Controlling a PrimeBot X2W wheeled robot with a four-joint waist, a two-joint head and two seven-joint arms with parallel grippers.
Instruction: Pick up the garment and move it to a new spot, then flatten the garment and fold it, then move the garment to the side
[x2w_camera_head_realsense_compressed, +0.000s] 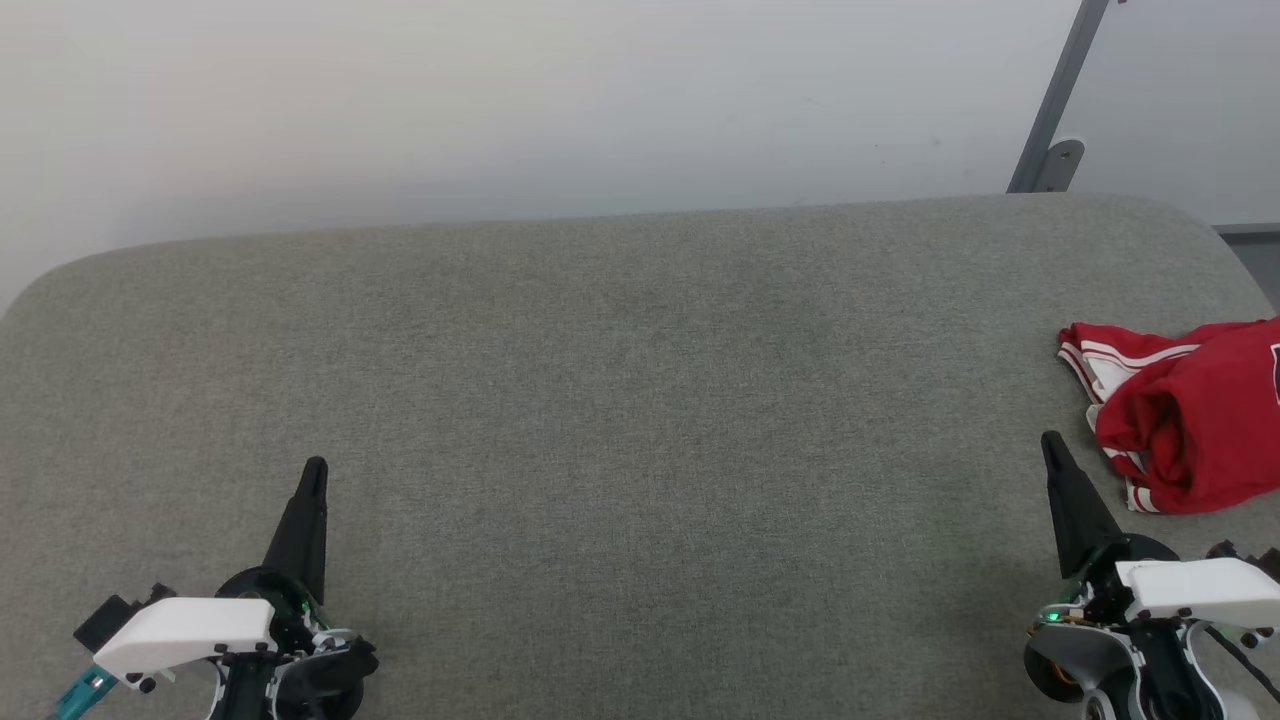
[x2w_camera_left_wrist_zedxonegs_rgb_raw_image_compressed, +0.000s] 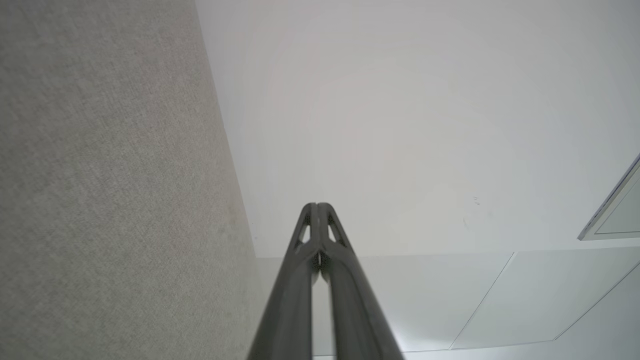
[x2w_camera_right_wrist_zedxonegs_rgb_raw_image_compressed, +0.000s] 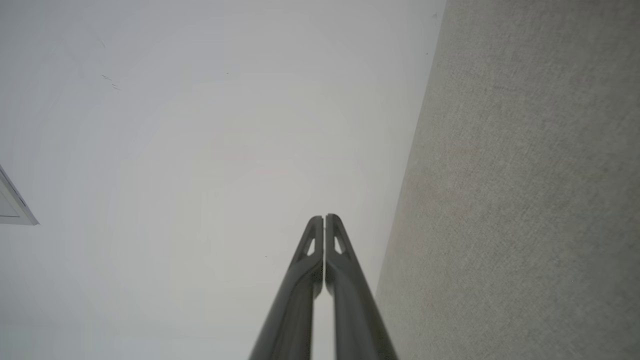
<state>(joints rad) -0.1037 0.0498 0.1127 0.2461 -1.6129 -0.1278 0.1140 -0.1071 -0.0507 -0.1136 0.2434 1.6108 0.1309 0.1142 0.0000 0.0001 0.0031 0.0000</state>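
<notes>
The garment (x2w_camera_head_realsense_compressed: 1190, 415), a red shirt with white and red-white striped trim, lies bunched up at the right edge of the grey fabric surface (x2w_camera_head_realsense_compressed: 640, 400), partly cut off by the frame. My right gripper (x2w_camera_head_realsense_compressed: 1050, 442) is shut and empty, its tip just left of the garment and apart from it. My left gripper (x2w_camera_head_realsense_compressed: 315, 466) is shut and empty at the lower left, far from the garment. In the wrist views the left gripper (x2w_camera_left_wrist_zedxonegs_rgb_raw_image_compressed: 317, 205) and the right gripper (x2w_camera_right_wrist_zedxonegs_rgb_raw_image_compressed: 324, 217) each show both fingers pressed together with nothing between them.
A pale wall (x2w_camera_head_realsense_compressed: 500, 100) rises behind the surface's rounded far edge. A grey metal strut (x2w_camera_head_realsense_compressed: 1055, 110) leans at the back right. The grey surface (x2w_camera_left_wrist_zedxonegs_rgb_raw_image_compressed: 100, 200) shows beside the left fingers, and again (x2w_camera_right_wrist_zedxonegs_rgb_raw_image_compressed: 525, 200) beside the right fingers.
</notes>
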